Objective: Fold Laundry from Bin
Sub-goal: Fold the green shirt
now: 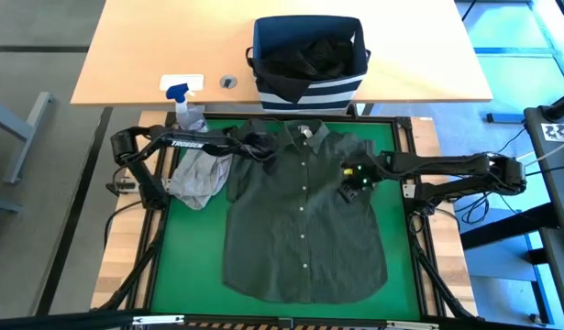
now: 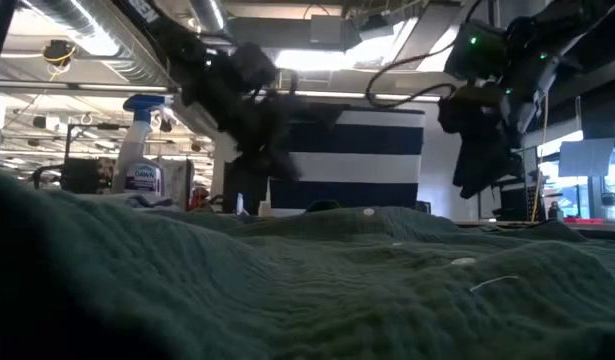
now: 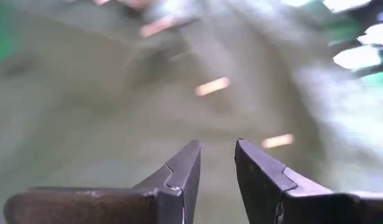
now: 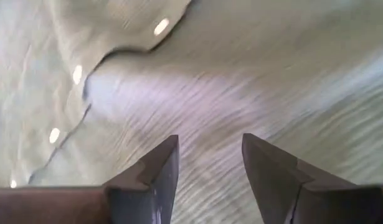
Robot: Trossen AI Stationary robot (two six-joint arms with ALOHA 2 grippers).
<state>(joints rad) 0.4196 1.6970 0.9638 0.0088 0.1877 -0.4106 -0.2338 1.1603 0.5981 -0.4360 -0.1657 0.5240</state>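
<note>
We saw a dark olive green shirt (image 1: pixel 304 220) spread flat, front up, over the middle of the green mat (image 1: pixel 185 252), its collar toward the far edge and its hem near the near edge. Its weave looked fine and faintly ribbed, and a line of small pale buttons (image 1: pixel 304 188) ran down the placket. A light grey garment (image 1: pixel 199 174) lay crumpled in a soft heap on the mat by the left edge, just beside the shirt's left sleeve.

Past the mat's far edge, on the pale wooden tabletop (image 1: pixel 135 55), stood the bin (image 1: pixel 309 62), a rectangular navy fabric basket with white stripes around its lower part; black cloth (image 1: pixel 309 53) lay bunched inside it. A clear spray bottle (image 1: pixel 185 105) with a blue nozzle stood at the mat's far left corner.

The left gripper (image 1: pixel 254 145) hung over the shirt's shoulder near the collar, its two dark wedge-shaped fingers (image 3: pixel 179 174) set narrowly apart with nothing between them. The right gripper (image 1: pixel 348 190) hovered over the shirt's chest on the right side of the placket, its fingers (image 4: pixel 154 171) parted somewhat wider, also empty, with ribbed cloth showing through the gap.
</note>
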